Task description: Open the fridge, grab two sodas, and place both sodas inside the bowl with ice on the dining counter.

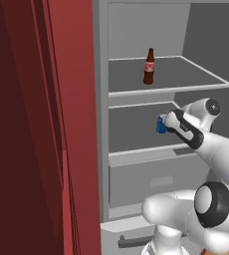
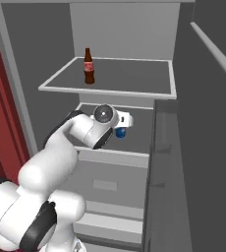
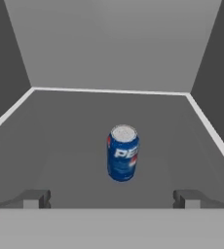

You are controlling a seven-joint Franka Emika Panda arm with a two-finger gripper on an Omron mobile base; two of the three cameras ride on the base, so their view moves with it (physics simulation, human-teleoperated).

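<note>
Fridge (image 1: pixel 102 99) open. Gripper (image 3: pixel 111 200) spread wide, empty, lined up on blue can (image 3: pixel 122 153) at frame centre, middle shelf, likely for straddle grab. Brown soda bottle (image 1: pixel 149 66) upright on upper shelf, untouched.
</note>
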